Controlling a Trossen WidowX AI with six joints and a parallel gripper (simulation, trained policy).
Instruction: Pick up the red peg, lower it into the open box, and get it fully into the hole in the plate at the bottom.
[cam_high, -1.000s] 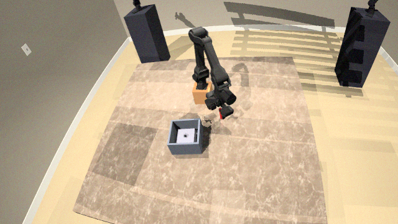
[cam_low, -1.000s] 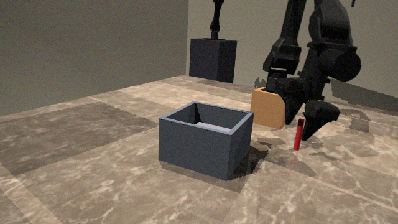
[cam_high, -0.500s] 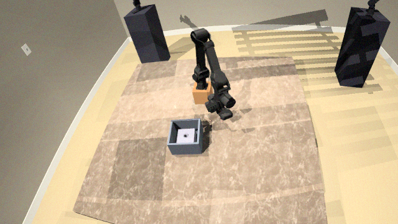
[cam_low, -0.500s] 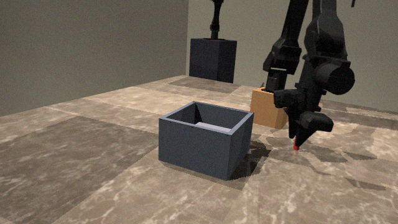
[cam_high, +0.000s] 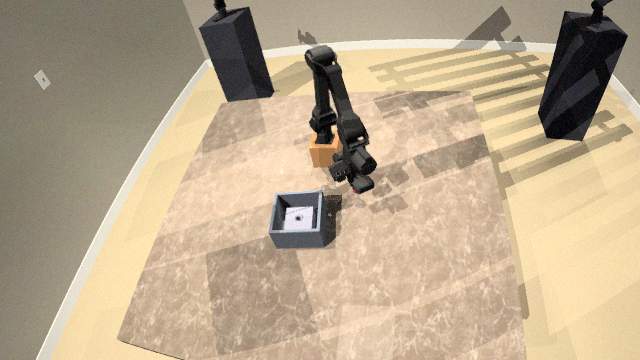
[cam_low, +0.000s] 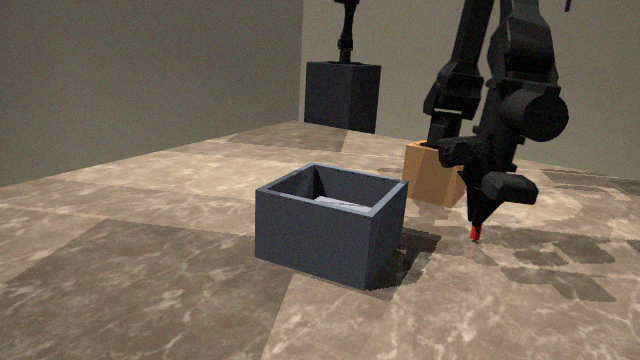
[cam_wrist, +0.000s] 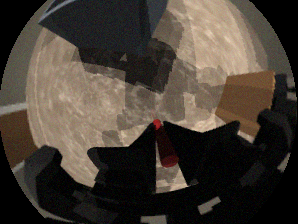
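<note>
The red peg (cam_high: 354, 191) (cam_low: 475, 233) (cam_wrist: 167, 151) stands roughly upright between the fingertips, its lower end at or very near the table top. In the exterior view only its lower part shows; the fingers hide the rest. My gripper (cam_low: 475, 223) (cam_wrist: 158, 124) is shut on the peg, to the right of the box in the top and exterior views. The grey open box (cam_high: 300, 240) (cam_low: 315, 235) (cam_wrist: 107, 25) stands on the table. The pale plate (cam_high: 306, 225) (cam_low: 341, 203) lies at its bottom, with a dark, empty hole (cam_high: 299, 218) near its middle in the top view.
An orange block (cam_high: 322, 156) (cam_low: 430, 175) (cam_wrist: 247, 100) stands under the arm's base, behind the gripper. The box walls rise well above the plate. Two dark pedestals (cam_high: 237, 55) (cam_high: 580, 75) stand beyond the table's back corners.
</note>
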